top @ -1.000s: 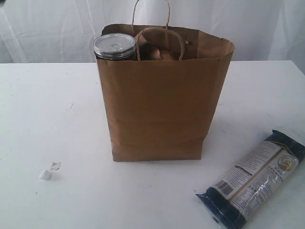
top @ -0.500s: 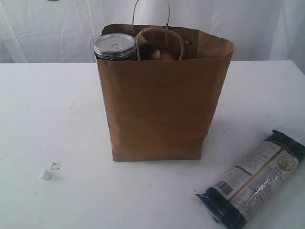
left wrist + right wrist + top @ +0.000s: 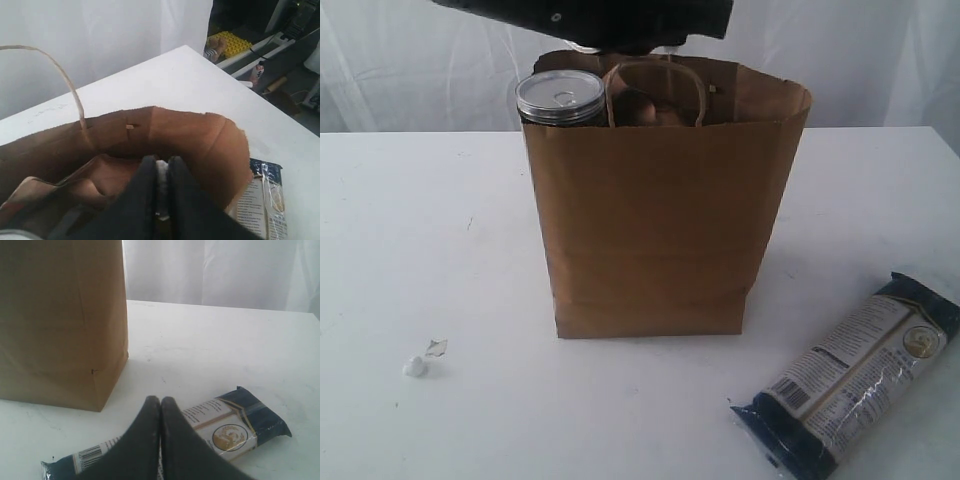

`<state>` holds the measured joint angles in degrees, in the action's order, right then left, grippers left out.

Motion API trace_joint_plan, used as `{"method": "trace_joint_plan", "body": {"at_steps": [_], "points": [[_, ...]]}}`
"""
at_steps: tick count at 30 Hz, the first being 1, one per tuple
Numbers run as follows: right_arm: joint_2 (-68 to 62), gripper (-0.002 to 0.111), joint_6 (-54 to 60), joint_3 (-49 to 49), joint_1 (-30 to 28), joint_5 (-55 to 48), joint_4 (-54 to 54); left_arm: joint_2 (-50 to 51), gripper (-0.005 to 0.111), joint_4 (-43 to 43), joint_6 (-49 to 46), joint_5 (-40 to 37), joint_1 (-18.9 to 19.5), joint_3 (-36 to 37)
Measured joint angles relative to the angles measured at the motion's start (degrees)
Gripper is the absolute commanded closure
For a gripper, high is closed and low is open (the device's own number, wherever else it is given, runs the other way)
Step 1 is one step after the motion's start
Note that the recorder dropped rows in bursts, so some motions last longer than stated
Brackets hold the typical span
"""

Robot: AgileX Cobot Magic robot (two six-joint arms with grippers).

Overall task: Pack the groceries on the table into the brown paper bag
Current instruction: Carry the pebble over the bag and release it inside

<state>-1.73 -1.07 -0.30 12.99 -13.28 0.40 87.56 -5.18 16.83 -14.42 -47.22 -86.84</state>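
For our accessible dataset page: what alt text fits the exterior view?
A tall brown paper bag stands on a white table, a silver can showing at its rim and a dark robot arm above. A long dark-blue packet lies on the table apart from it.

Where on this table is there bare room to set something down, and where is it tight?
Free: the wide left stretch of the table, between the brown paper bag and a small white scrap; also the right side behind the long dark-blue packet. Crowded: the bag mouth, with the silver can and the left gripper, pinching a white item, above it.
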Motion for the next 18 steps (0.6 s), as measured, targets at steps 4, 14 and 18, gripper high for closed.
{"method": "trace_joint_plan", "body": {"at_steps": [4,14,18], "points": [[0.0,0.108,0.0,0.0,0.0,0.0,0.0,2.2,0.107,0.6,-0.1,0.4,0.0,-1.3],[0.0,0.108,0.0,0.0,0.0,0.0,0.0,3.7,0.051,1.3,-0.2,1.1,0.0,-1.4],[0.0,0.108,0.0,0.0,0.0,0.0,0.0,3.9,0.047,1.4,-0.2,3.3,0.0,-1.5]]}}
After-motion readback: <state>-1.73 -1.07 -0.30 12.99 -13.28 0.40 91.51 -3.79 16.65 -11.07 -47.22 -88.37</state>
